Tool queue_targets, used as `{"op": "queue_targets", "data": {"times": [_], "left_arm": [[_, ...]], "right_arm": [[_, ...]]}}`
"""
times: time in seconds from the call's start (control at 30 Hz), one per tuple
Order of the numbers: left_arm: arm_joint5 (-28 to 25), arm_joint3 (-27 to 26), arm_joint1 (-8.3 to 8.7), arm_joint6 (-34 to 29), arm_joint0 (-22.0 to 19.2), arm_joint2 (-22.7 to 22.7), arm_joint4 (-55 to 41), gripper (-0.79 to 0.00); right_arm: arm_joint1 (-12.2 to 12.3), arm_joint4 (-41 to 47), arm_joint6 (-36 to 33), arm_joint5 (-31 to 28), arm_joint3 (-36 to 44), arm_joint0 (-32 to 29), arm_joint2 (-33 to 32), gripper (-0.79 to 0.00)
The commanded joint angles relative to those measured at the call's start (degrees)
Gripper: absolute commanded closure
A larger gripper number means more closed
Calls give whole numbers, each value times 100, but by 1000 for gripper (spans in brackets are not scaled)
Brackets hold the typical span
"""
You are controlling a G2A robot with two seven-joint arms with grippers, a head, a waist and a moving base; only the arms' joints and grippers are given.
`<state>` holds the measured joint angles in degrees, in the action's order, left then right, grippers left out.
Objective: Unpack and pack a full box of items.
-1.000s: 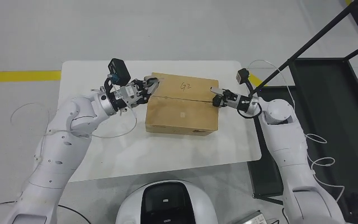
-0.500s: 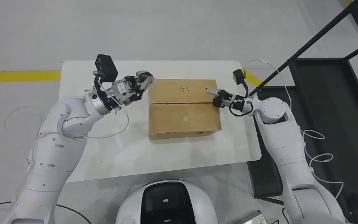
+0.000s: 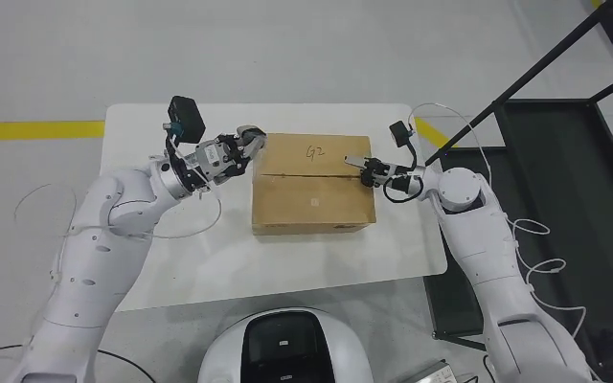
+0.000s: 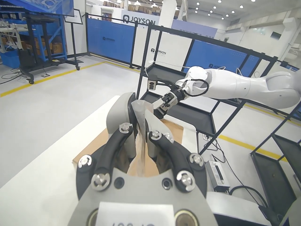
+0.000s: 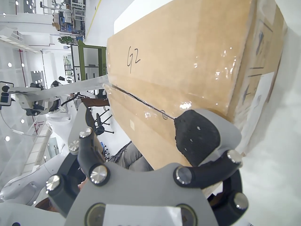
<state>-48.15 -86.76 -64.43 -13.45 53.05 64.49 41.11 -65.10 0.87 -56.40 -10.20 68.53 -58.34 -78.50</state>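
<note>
The cardboard box [image 3: 311, 187] rests flat near the middle of the white desk [image 3: 172, 259], with its long sides running left to right across the robot's front. Both top flaps are down and meet at a centre seam [image 3: 306, 173] that runs the length of the lid. A handwritten mark [image 3: 313, 150] sits on the far flap and a small white label [image 3: 313, 199] on the near flap. Glossy clear film covers the seam area in the right wrist view. The left hand [image 3: 247, 142] is positioned at the far left corner of the box, just off its edge. Its fingers [image 4: 118, 118] are closed narrowly on a clear tape strip [image 4: 140, 121], which is pinched between the pads. In the right wrist view the strip spans from the left end of the seam across to that hand. The right hand [image 3: 364, 165] is positioned at the right end of the box, in line with the seam. Its fingers are spread wide and hold nothing. One black pad [image 5: 197, 137] lies against the lid at the right end of the seam, and the other finger [image 5: 85, 128] stands apart from it above the lid. A black metal rack [image 3: 546, 191] stands beside the desk on the robot's right. A yellow floor line [image 3: 48, 129] runs behind the desk on the left.
</note>
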Motion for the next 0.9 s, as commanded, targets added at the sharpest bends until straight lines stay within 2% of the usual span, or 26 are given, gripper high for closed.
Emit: {"op": "queue_targets", "data": {"times": [0.0,0.3,0.37,0.47,0.53,0.63,0.73,0.87], "left_arm": [[-12,94,-37,-144,-161,-191,-70,0],[76,713,-279,-609,-906,-1073,-406,0],[89,864,-336,-488,-1010,-1181,-534,0],[-40,1014,-360,-121,-1028,-1112,-665,0],[-125,1083,-335,236,-934,-889,-756,0],[-364,1001,-255,443,-712,-567,-720,0],[-441,799,-189,407,-515,-357,-593,0],[-257,626,-190,173,-446,-442,-370,0]], "right_arm": [[2,40,28,-25,0,4,15,-785],[34,170,69,-95,106,-57,9,-785],[41,187,68,-106,121,-65,14,-785],[49,207,69,-120,130,-68,22,-785],[57,214,76,-130,134,-68,31,-785],[65,213,76,-137,124,-58,52,-785],[69,222,84,-133,89,-31,86,-785],[72,236,106,-143,60,-6,126,-785]]}}
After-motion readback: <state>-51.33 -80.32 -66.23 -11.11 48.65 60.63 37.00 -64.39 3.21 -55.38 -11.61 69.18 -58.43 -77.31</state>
